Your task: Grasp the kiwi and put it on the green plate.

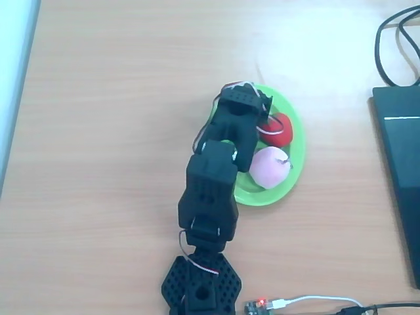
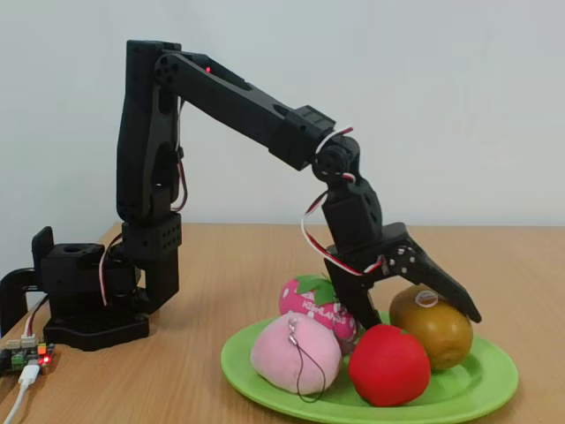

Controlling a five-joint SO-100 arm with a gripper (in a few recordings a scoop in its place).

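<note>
Grasp looks about to start, judging by the fixed view: the kiwi [image 2: 432,325], a small olive-brown oval toy fruit w/ a little sticker on top, sits inside the green plate [image 2: 494,387], a bright lime-green shallow plastic plate w/ raised rim, at its far right side. What's next, as I read it: close the jaws w/o rolling the fruit.

Left to right in the fixed view: black arm base and servo column [image 2: 146,230] on the wooden table [image 2: 221,256], then the plate's contents: pale pink soft peach [image 2: 296,353] at front left, pink-and-green strawberry [image 2: 311,299] behind it, round red fruit, prob. a tomato or apple [image 2: 388,364], at front centre, then the kiwi at right, touching or just beside the red one.

Claw: the black two-finger gripper [image 2: 422,311] is spread fairly wide, jaws straddling the kiwi. One finger slants over the kiwi's top right, appears to rest on or just above it; the other drops down on its left, between kiwi and strawberry. Doesn't look clamped, so prob. still moving in to grasp; actual contact can't be told for sure.

Overhead view: arm covers the plate's left part [image 1: 295,131]; red fruit [image 1: 279,128] and peach [image 1: 270,167] show beside it.
</note>
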